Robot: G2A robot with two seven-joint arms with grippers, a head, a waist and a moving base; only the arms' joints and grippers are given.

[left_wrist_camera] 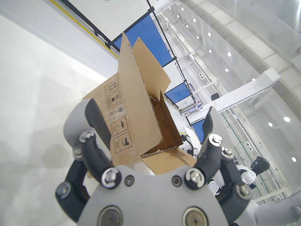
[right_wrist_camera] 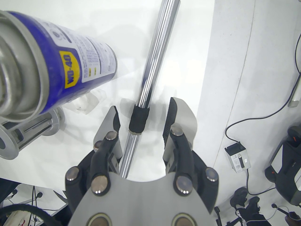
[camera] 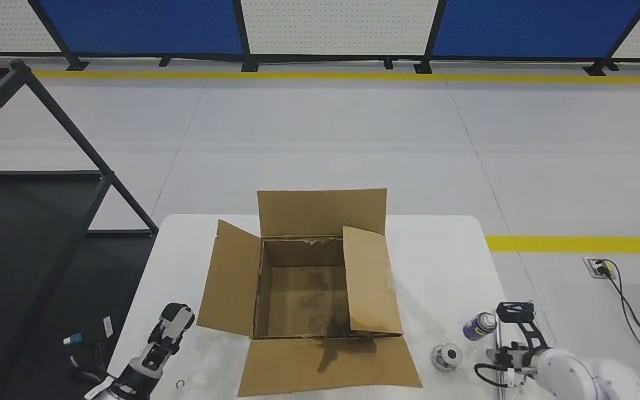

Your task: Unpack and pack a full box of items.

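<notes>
Cardboard box [camera: 320, 290] sits in the middle of the white tabletop [camera: 440, 260]. It is plain brown corrugated board with all four flaps open and raw fluted edges. Its inner floor shows bare brown with darker blotches. One outer wall carries a column of printed handling symbols under a strip of clear tape.

The left claw [left_wrist_camera: 150, 109] is raised above the tabletop's front left corner, well apart from the box and facing that printed wall. Its dark, curved pads [left_wrist_camera: 97, 121] are spread wide and hold nothing.

The right claw [right_wrist_camera: 144, 110] is over the front right part of the tabletop, also well apart from the box. Its fingers are parted on either side of a polished, ribbed chrome tube [right_wrist_camera: 155, 48] that lies flat on the tabletop. A short black band [right_wrist_camera: 139, 119] wraps the tube between the fingertips. The tube's near end passes under the claw body and is hidden, and whether either pad touches it is unclear.

Just beside the tube stands a blue spray can [right_wrist_camera: 70, 64] with a yellow label patch and a grey metal rim, cut off at the frame edge. Near its base lies a grey flanged metal spool [right_wrist_camera: 28, 130], also cut off. A small clear plastic scrap [right_wrist_camera: 89, 101] by the can is hard to make out.
</notes>
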